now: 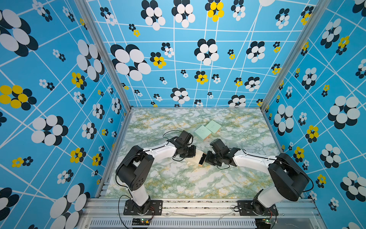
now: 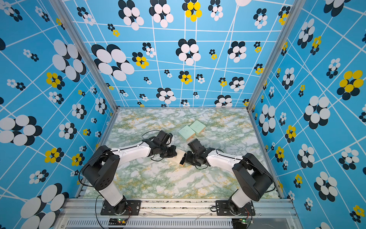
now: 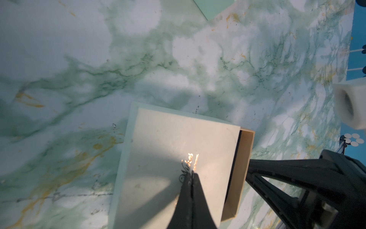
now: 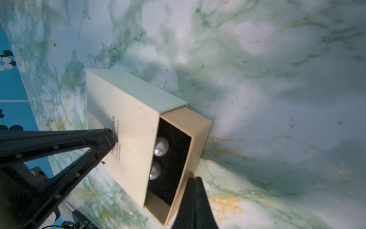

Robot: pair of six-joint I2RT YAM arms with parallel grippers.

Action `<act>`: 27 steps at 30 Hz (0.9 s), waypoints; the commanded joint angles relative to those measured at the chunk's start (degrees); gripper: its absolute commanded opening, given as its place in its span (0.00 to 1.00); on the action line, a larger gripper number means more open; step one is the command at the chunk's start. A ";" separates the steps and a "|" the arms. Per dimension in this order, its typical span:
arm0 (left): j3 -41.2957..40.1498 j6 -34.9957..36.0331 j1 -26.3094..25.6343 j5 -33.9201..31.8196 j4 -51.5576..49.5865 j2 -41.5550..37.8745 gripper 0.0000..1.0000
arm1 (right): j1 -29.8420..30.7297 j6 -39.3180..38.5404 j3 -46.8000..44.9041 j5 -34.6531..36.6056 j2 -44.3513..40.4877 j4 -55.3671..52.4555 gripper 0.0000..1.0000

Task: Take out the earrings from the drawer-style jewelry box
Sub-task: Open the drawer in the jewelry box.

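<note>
On the left, my left gripper (image 3: 190,176) has its jaws pressed together, tips down on the printed top of the cream jewelry box (image 1: 193,156). The box lies on the marbled table (image 1: 178,178), about midway between the two arms. Its tan drawer (image 4: 198,136) stands partly slid out on the right side, showing a black lining. The earrings (image 4: 161,147), two pearly round ones, sit side by side in that lining, half under the sleeve's edge. Just right of the drawer, my right gripper (image 4: 195,179) is closed too, tips at the drawer's end wall. A tiny orange speck shows there, perhaps a pull tab, but I cannot tell whether it is pinched. Farther back, two mint boxes (image 1: 202,132) lie touching.
</note>
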 commanded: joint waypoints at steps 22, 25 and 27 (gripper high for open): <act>-2.35 1.09 1.64 -3.96 -6.07 3.69 0.00 | 0.70 -1.62 -1.07 7.17 -4.91 -11.31 0.00; -2.29 1.24 1.64 -3.97 -6.07 3.56 0.00 | 0.70 -3.50 -0.51 6.37 -4.59 -10.60 0.00; -2.53 1.21 1.64 -3.97 -5.99 3.44 0.00 | 0.70 -4.19 -0.02 6.46 -4.78 -11.02 0.10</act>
